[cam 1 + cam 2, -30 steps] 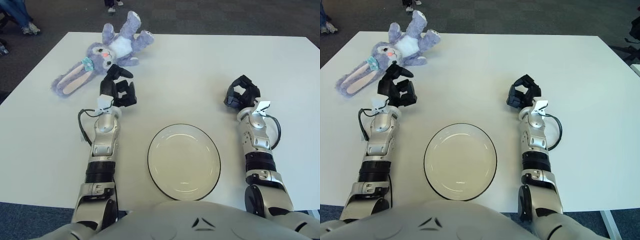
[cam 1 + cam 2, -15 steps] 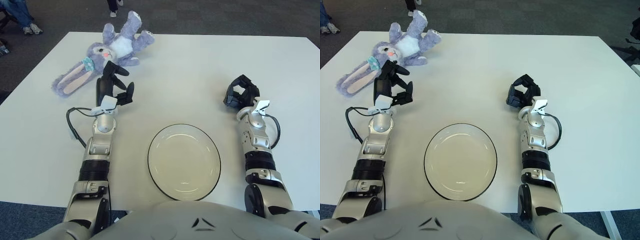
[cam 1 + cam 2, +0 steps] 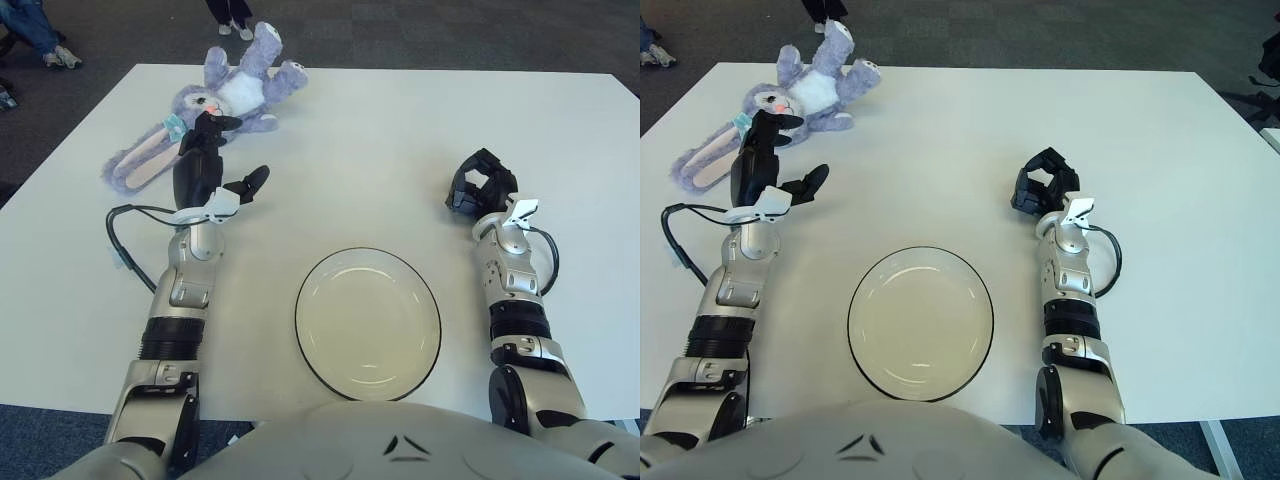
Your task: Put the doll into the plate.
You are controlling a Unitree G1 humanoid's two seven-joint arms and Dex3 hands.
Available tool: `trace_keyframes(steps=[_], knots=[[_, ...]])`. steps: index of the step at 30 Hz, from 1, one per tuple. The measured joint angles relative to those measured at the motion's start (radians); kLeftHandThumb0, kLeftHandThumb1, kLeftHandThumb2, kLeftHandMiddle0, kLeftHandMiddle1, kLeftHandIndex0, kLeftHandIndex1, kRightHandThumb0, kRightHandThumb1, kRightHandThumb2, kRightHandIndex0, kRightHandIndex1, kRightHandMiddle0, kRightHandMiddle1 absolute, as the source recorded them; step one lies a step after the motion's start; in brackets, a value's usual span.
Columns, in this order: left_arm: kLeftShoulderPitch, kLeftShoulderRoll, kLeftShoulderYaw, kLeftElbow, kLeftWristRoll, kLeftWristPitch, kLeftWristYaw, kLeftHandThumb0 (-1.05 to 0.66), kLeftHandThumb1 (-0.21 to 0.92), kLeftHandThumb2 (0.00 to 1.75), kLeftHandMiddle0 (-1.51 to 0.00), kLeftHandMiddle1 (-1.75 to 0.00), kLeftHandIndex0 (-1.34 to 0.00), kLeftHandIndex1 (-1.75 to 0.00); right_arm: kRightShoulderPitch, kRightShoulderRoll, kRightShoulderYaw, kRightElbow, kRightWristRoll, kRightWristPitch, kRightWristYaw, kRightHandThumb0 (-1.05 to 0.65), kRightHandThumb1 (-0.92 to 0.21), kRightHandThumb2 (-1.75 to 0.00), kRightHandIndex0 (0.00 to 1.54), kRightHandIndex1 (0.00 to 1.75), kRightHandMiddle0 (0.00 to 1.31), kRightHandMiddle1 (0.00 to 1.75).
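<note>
A purple plush bunny doll (image 3: 215, 105) with long pink-lined ears lies on its back at the table's far left. My left hand (image 3: 208, 160) is raised just in front of the doll's head, fingers spread, thumb out to the right, holding nothing. A white plate with a dark rim (image 3: 368, 322) sits at the near middle, with nothing in it. My right hand (image 3: 480, 185) shows to the right of the plate, fingers curled, holding nothing.
The white table (image 3: 380, 150) has its far edge just behind the doll. Dark carpet lies beyond it, with people's feet (image 3: 55, 57) at the far left. A black cable (image 3: 125, 245) loops beside my left forearm.
My left hand has moved left and forward toward the doll's head, and its fingers have spread from a curl. The right arm, doll and plate have not moved.
</note>
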Motion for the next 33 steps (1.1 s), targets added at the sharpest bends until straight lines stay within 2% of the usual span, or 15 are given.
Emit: trace_keyframes(steps=[3,11,18,33], knots=[[-0.001,0.010,-0.007,-0.021,0.032,0.058,-0.009,-0.84,0.80,0.52,0.00,-0.29,0.00,-0.65,-0.001,0.000,0.000,0.003,0.000,-0.001,0.006,-0.52,-0.21,-1.44,1.31,1.75,0.70,1.75],[-0.013,0.028,-0.028,-0.057,0.104,0.194,-0.020,-0.87,0.83,0.45,0.00,-0.03,0.00,-0.42,-0.004,-0.002,-0.002,0.010,0.001,-0.005,0.018,-0.52,-0.21,-1.44,1.31,1.75,0.70,1.75],[-0.034,0.040,-0.046,-0.057,0.141,0.245,-0.018,-0.86,0.81,0.42,0.00,0.00,0.00,-0.37,-0.008,-0.007,-0.003,0.020,0.001,-0.008,0.030,-0.52,-0.21,-1.44,1.30,1.75,0.70,1.75],[-0.095,0.073,-0.067,-0.010,0.200,0.294,0.040,-0.83,0.76,0.39,0.00,0.00,0.00,-0.27,-0.013,-0.013,-0.003,0.036,0.002,-0.023,0.053,-0.53,-0.20,-1.45,1.30,1.75,0.71,1.75]])
